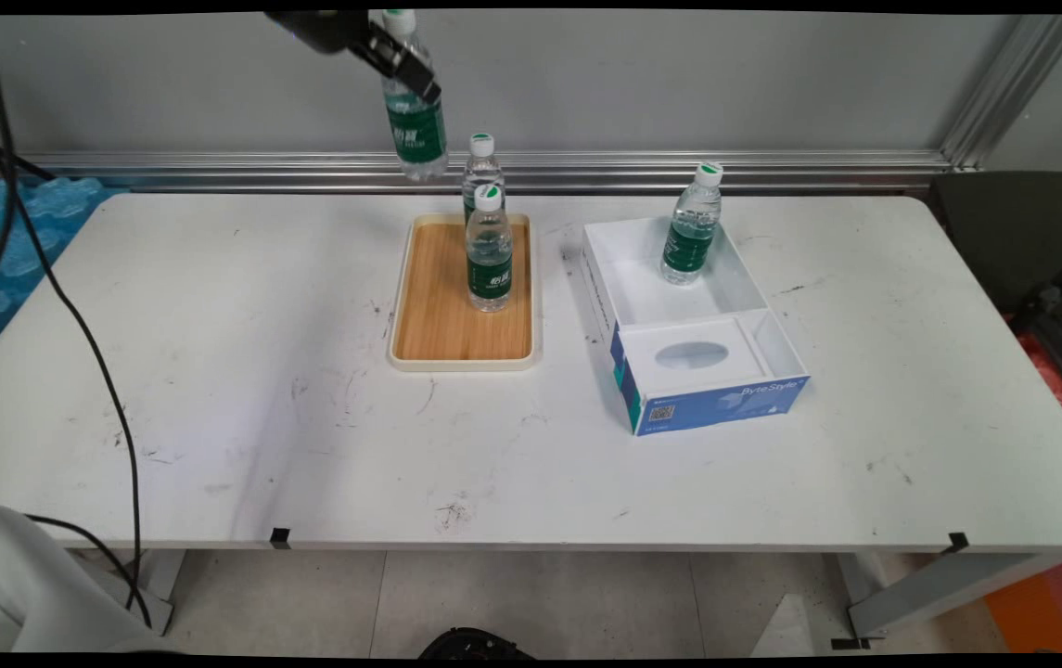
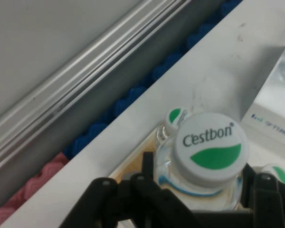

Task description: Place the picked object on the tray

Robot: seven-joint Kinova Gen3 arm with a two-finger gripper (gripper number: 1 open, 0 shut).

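My gripper [image 1: 405, 67] is raised high above the table's far side, shut on a water bottle [image 1: 414, 125] with a green label and white cap, which hangs above the far end of the wooden tray [image 1: 442, 315]. In the hand view the held bottle's white cap [image 2: 212, 148] reads "C'estbon", and the black fingers [image 2: 147, 173] clamp its neck on both sides. Two more bottles stand on the tray: one at the middle [image 1: 489, 250] and one behind it [image 1: 481, 167]. The cap of a tray bottle [image 2: 174, 116] shows below the held one.
A white and blue open box [image 1: 776, 348] lies right of the tray with another bottle [image 1: 692, 227] standing in its far compartment. Black cables [image 1: 76, 315] hang at the left. An aluminium rail [image 1: 679, 167] runs along the table's far edge.
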